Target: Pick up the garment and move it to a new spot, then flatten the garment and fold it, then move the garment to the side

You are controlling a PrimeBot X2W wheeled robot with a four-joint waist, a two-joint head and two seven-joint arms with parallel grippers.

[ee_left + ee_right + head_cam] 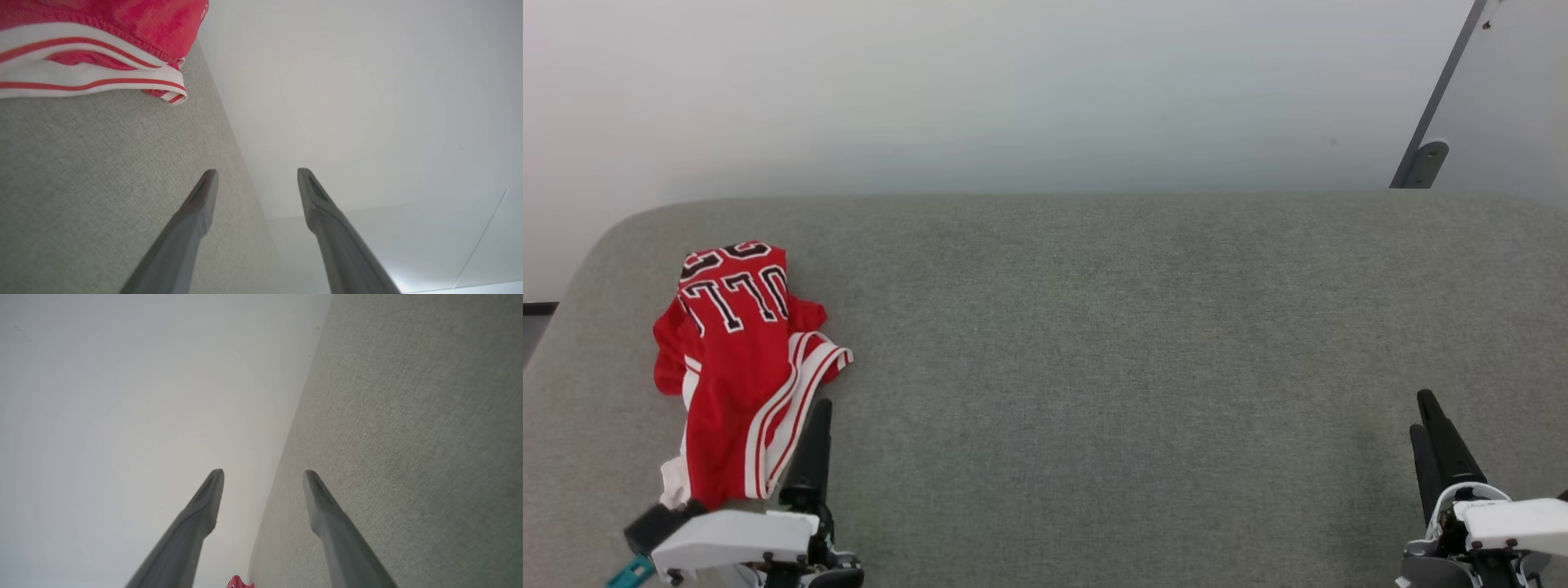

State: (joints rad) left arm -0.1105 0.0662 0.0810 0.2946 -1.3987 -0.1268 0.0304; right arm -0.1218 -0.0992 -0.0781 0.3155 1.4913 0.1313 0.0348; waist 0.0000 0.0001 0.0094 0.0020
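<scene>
At 9 o'clock on the tabletop [1094, 327], the garment [735, 367]: judged soft, light; grasp striped trim [783, 412]. Left claw [256, 171], right claw [263, 472] released.

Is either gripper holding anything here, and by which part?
Nothing is held. The left gripper is open beside the red jersey, with no cloth between its fingers; the right gripper is open too, away from it.

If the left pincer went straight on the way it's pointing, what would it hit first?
Probably nothing soon: the left pincer, open, points along the grey cushion past the garment, whose striped hem lies just aside. Depth is unclear; it might graze that hem.
</scene>
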